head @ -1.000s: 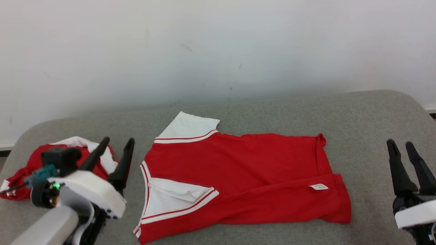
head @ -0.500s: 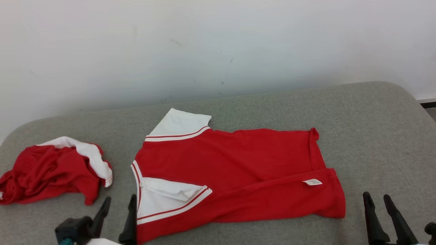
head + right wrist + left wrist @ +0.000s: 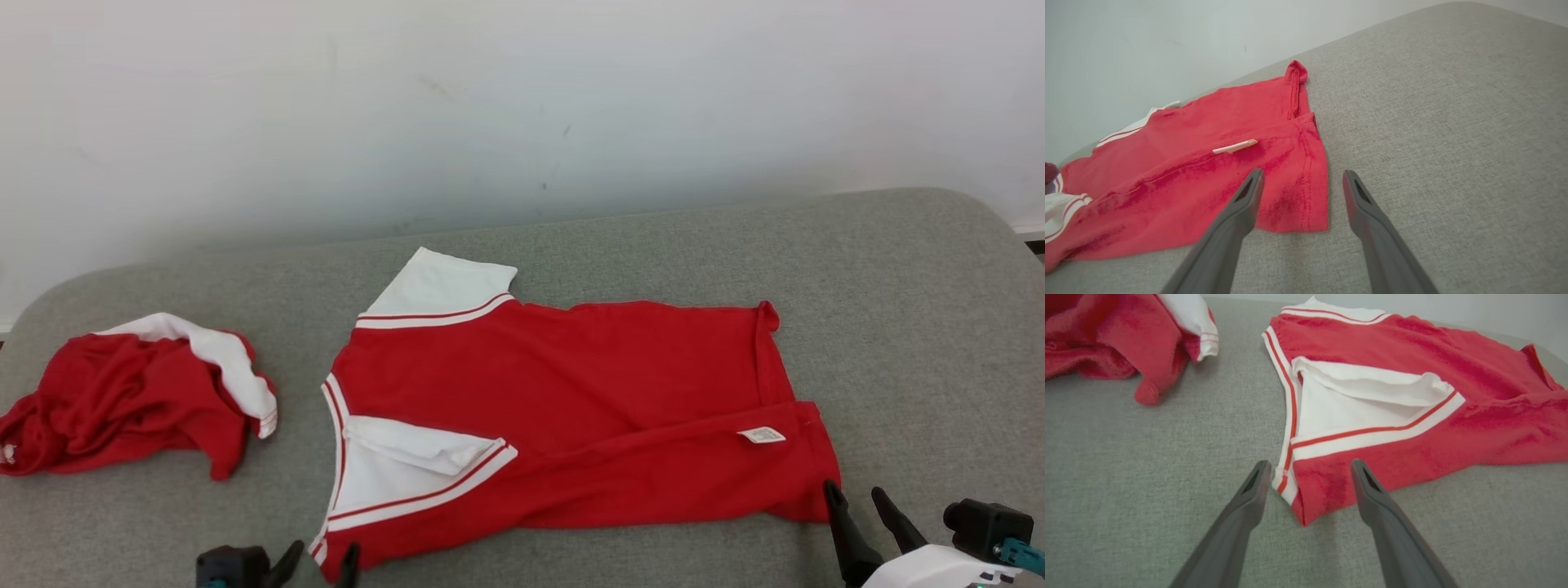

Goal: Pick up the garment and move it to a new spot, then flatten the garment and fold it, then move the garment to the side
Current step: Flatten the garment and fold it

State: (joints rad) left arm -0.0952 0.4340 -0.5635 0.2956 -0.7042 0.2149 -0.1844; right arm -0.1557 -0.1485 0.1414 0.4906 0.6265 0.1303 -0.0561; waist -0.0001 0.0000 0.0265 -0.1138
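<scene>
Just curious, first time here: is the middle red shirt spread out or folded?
Partly folded: the shirt lies flat, but its near side is turned over onto itself, inner label exposed.

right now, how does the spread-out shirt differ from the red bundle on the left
The spread shirt lies nearly flat; the bundle is crumpled in a heap. The spread shirt covers far more grey surface than the bundle. The spread shirt sits central; the bundle lies apart at the left. Both are red with white, red-striped trim.
</scene>
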